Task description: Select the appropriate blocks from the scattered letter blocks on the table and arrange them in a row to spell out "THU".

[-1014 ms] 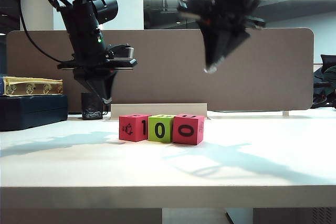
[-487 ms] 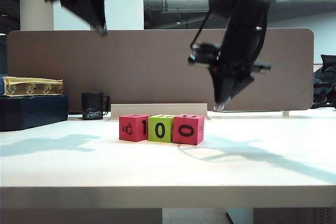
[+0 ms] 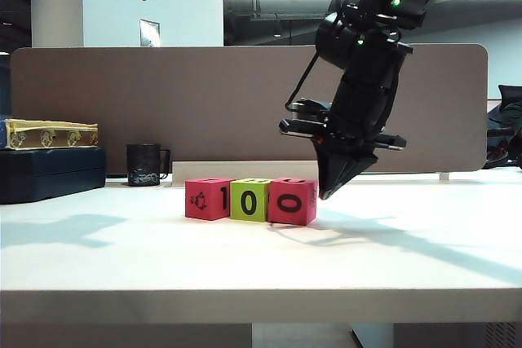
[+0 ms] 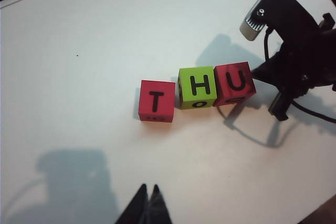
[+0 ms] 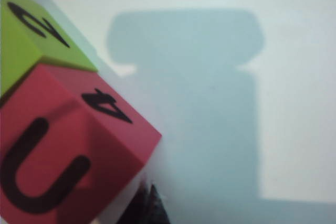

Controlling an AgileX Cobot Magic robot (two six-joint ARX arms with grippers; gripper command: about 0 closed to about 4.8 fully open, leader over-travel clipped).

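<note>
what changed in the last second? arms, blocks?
Left gripper rose from beside the blocks to high up at the exterior view's top left, shut and empty. Right gripper came down, shut, its tip beside the red U block; contact unclear. Nothing taken or released. The three blocks, table and mug stayed put.
</note>
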